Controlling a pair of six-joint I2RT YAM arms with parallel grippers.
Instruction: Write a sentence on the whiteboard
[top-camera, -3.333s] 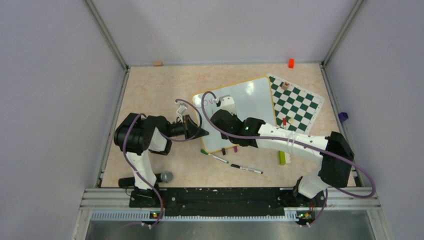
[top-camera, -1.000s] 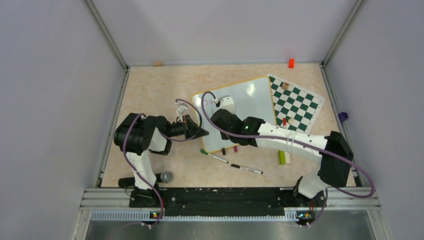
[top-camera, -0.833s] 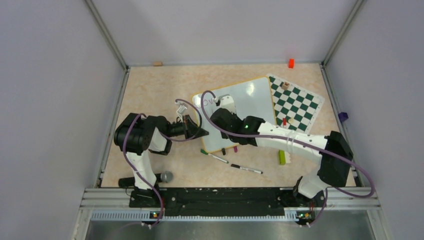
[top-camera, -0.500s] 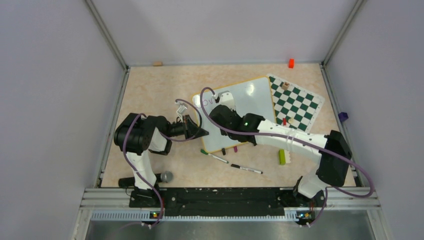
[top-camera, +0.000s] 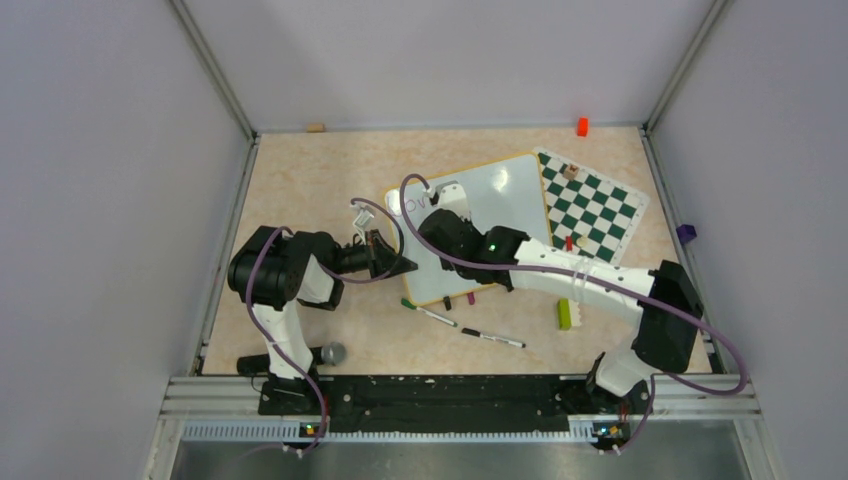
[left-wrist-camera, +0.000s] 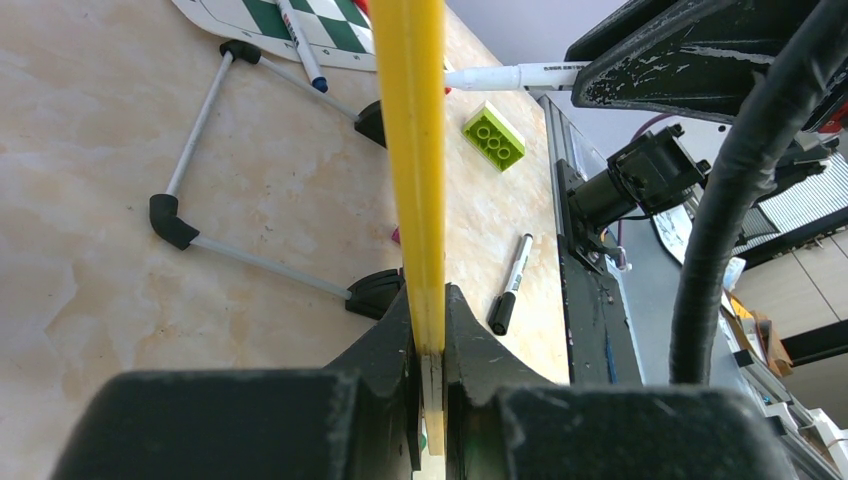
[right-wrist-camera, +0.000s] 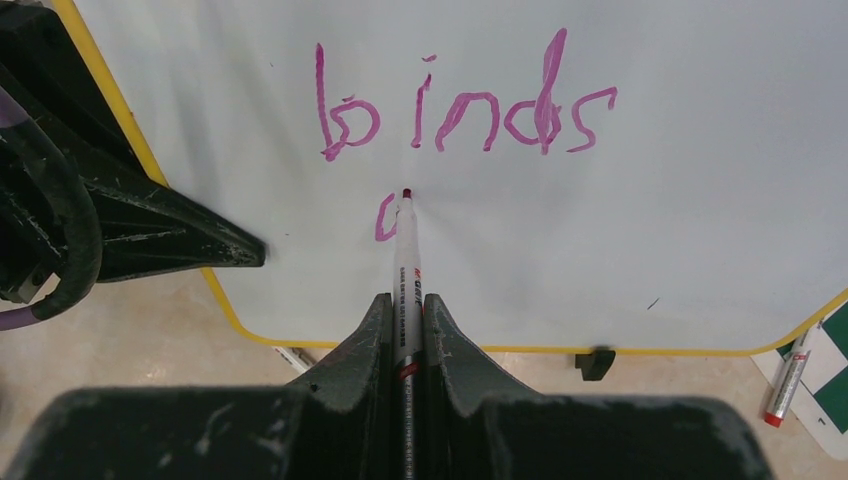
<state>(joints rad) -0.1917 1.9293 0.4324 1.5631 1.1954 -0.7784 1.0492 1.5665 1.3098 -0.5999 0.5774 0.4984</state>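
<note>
Whiteboard stands tilted mid-table, its right edge against the chess mat. Sentence reads purple "Love binds", with a partial stroke beneath. Marker tip touches the board beside that stroke. Right fingers clamped on marker. Left fingers clamped on the board's yellow frame.

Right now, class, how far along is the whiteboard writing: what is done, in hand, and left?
Done: "Love binds" stands complete in the sentence on the whiteboard. In hand: the right gripper, shut on the marker, holds its tip at one curved stroke below; the left gripper clamps the board's edge. Left: likely the rest of that line.
</note>
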